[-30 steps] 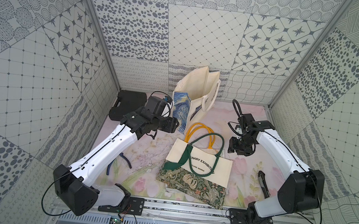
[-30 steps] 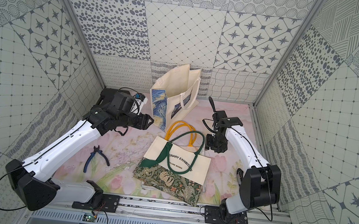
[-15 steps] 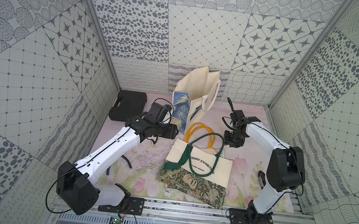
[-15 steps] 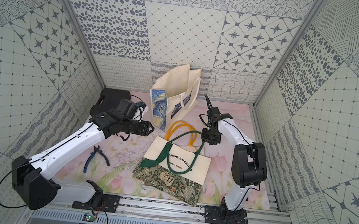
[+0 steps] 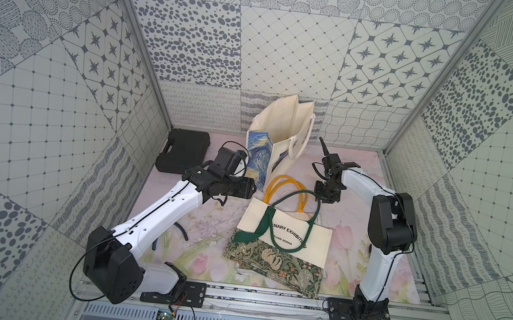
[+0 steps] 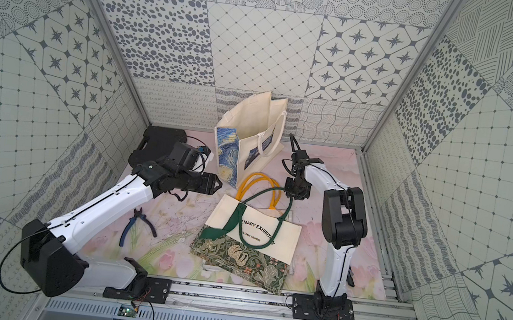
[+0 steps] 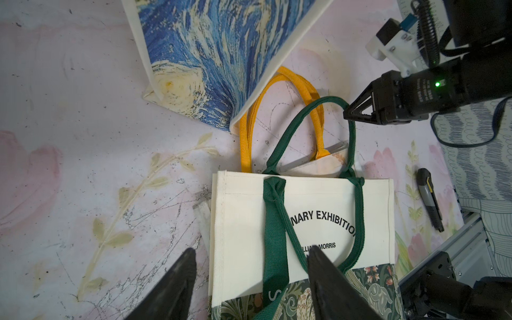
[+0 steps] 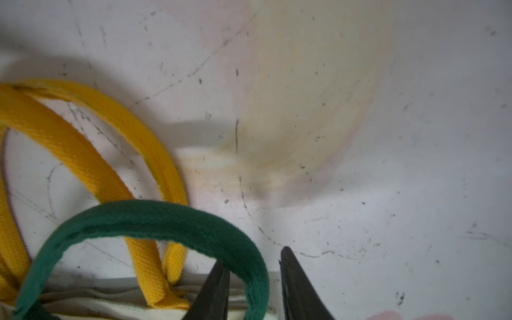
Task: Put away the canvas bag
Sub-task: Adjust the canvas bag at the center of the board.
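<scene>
The canvas bag (image 5: 255,216) lies flat on the table, cream with black lettering, a green floral lower panel and green handles (image 5: 294,194). My right gripper (image 8: 253,257) is low at the top of one green handle loop (image 8: 166,216). Its jaws straddle the strap, one finger against it and a gap at the other, so it is open. In the left wrist view the right gripper (image 7: 346,113) points at that loop (image 7: 304,110). My left gripper (image 5: 250,188) hovers open and empty, left of the bag's (image 7: 241,221) top edge.
A second flat bag with yellow handles (image 5: 278,183) lies under the canvas bag. An upright tote (image 5: 282,127) with a blue swirl print stands open at the back. A black case (image 5: 184,151) sits back left, pliers (image 6: 139,223) front left, a box cutter (image 7: 429,202) near the right arm's base.
My right gripper swung left and down to the green handle loop, its jaws narrowing around the strap. The left arm came down a little, its gripper unchanged.
</scene>
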You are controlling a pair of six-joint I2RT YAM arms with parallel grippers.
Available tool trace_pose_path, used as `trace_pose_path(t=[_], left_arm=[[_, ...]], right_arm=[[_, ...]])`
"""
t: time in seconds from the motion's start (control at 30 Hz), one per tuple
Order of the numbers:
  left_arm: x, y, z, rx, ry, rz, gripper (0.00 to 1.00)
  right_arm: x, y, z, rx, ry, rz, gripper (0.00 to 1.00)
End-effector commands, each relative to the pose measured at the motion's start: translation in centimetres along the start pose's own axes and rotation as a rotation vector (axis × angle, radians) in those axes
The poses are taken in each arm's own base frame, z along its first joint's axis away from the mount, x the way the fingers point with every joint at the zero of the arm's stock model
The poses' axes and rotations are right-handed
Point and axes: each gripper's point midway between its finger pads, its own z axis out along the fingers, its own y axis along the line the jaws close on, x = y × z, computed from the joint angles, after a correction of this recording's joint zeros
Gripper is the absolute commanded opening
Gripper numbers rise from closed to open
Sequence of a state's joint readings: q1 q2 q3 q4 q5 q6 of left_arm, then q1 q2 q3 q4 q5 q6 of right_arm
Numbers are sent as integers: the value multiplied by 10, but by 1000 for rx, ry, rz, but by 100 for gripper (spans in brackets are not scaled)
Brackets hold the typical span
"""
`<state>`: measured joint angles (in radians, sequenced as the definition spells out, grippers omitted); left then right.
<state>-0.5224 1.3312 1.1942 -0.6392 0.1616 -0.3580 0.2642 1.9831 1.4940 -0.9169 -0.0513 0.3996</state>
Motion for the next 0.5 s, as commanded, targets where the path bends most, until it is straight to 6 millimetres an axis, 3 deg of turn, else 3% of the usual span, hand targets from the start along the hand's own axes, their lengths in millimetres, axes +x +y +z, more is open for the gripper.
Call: trace_pose_path(t=[0.0,0.07,0.17,0.47], left_arm=[[-6,-2,1,12,-21,14,65],[-6,-1,1,10,-22,13,65],[-6,-1,0,12,-23,11,65],[-8,-2,-1,16,-32,8,65]], right_arm=[[-9,6,-2,-16,-45,16,19],[-10,7,-3,-24,-54,15,9],[-12,8,-7,-34,-65,10,3],[-36,29,-49,-142,-238,-37,1]])
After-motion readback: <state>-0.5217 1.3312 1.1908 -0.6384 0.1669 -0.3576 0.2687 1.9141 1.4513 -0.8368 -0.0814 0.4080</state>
